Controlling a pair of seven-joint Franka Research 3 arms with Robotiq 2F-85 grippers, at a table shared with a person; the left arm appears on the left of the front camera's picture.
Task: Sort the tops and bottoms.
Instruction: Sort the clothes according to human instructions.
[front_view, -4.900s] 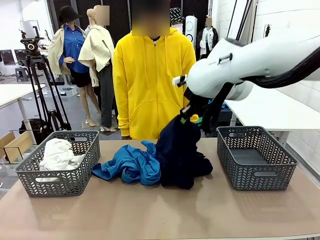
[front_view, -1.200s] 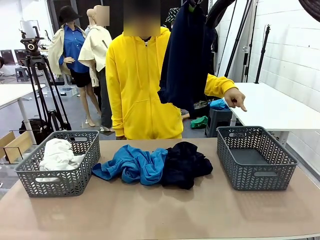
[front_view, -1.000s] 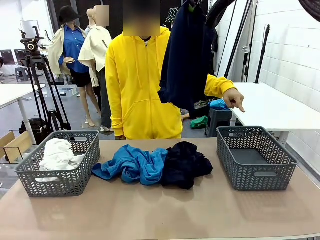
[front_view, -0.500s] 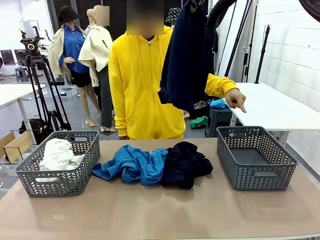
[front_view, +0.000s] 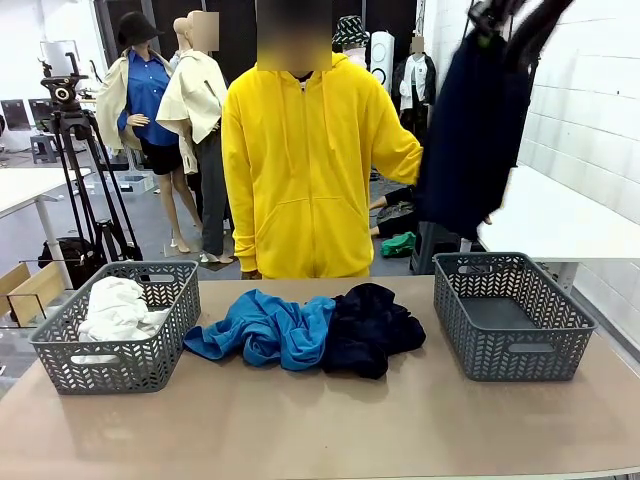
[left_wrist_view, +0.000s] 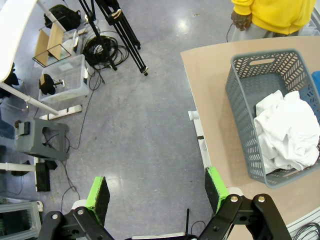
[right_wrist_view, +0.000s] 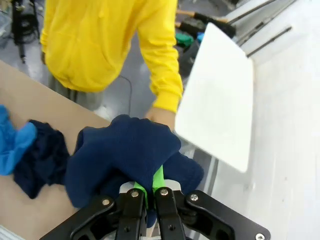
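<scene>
Place: research lab or recording studio, not a home.

Evidence, front view:
- camera tripod (front_view: 65, 120), upper left
- white table (front_view: 20, 188), left edge
- second white table (front_view: 560, 220), right
- white block wall (front_view: 590, 90), far right
- tan worktable (front_view: 320, 420), foreground

Evidence, left wrist view:
- coiled cables (left_wrist_view: 102, 47), upper left
- clear storage box (left_wrist_view: 62, 75), upper left
- polished grey floor (left_wrist_view: 145, 125), beneath both

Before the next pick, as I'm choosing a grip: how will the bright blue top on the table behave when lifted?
Probably floppy: the blue top lies crumpled in folds, so it should drape like the navy garment hanging from the right gripper. Likely light, being thin cloth. Its edge touches the dark garment beside it, so that may drag along.
</scene>
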